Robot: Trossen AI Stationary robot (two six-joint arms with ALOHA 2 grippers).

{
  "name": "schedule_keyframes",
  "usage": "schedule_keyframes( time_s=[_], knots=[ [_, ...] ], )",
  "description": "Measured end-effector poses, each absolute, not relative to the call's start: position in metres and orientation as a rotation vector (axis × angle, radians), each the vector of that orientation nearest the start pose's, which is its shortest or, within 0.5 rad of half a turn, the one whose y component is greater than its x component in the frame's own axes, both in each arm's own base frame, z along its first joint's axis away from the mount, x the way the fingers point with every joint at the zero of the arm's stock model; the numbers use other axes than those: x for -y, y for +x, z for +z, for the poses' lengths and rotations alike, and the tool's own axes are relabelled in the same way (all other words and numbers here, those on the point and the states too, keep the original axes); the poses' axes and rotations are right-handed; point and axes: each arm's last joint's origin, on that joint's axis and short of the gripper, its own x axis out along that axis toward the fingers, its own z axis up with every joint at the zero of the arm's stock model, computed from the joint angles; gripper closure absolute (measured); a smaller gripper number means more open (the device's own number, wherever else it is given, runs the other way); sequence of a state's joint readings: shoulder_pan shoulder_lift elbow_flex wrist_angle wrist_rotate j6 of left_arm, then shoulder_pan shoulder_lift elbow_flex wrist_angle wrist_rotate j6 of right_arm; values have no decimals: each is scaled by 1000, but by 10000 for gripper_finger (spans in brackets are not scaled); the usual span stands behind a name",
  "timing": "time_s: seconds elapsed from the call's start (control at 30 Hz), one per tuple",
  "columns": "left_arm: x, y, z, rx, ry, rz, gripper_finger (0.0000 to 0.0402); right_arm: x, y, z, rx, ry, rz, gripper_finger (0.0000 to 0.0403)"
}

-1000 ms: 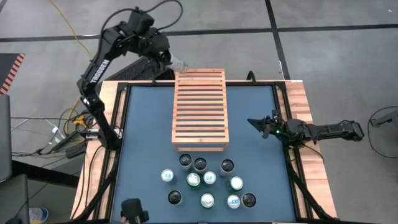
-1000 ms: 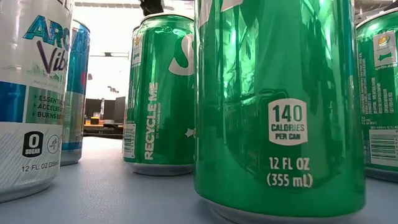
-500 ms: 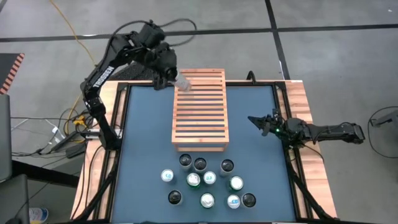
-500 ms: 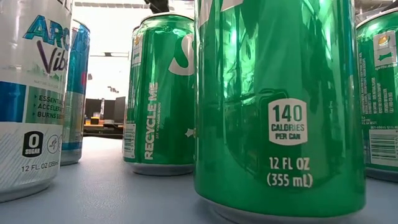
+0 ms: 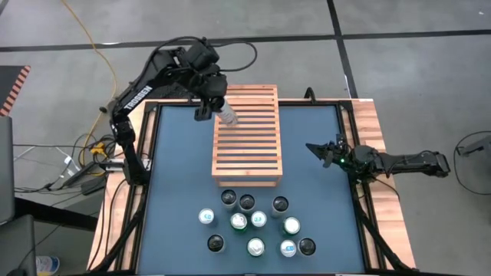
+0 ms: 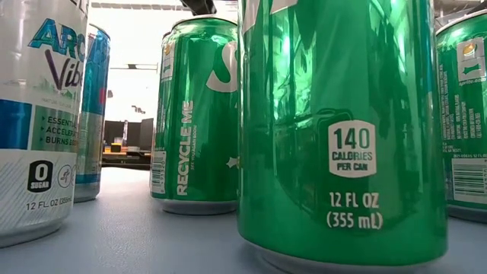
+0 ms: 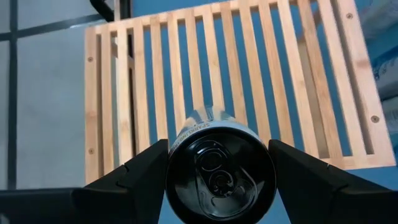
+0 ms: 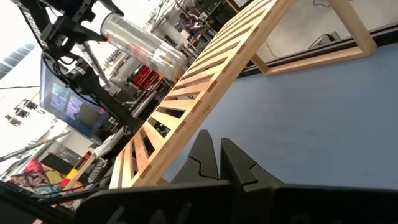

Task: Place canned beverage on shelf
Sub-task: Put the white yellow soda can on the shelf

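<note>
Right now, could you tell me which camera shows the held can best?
The left wrist view: the can shows large in it, clamped between the left end effector fingers above the shelf. The high and right wrist views show it small; the low view doesn't.

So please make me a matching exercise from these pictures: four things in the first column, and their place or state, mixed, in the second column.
Column one:
1. left gripper
2. right gripper
3. shelf
4. cluster of cans

Column two:
a. stands on the blue table, on the near side of the slatted rack
b. shut, holding nothing, at the table's right side
c. holds a can above the wooden slats
d. stands in the middle of the table

Pairs: 1-c, 2-b, 3-d, 4-a
</note>
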State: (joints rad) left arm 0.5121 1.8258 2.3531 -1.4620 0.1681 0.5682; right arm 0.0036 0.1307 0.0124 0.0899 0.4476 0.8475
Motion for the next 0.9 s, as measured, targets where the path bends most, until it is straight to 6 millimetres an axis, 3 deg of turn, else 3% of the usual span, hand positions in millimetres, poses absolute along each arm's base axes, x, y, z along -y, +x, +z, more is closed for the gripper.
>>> schedule_keyframes(
  time_s=[0.43, 0.73, 0.9],
  knots=[
    [-142, 295, 453, -965, 263, 32, 153, 12, 102, 166, 162, 828, -428, 403],
    [-141, 298, 455, -985, 277, 154, 150, 12, 102, 166, 162, 828, -428, 403],
    [-143, 298, 456, -981, 263, 207, 127, 12, 102, 166, 162, 828, -428, 403]
  ],
)
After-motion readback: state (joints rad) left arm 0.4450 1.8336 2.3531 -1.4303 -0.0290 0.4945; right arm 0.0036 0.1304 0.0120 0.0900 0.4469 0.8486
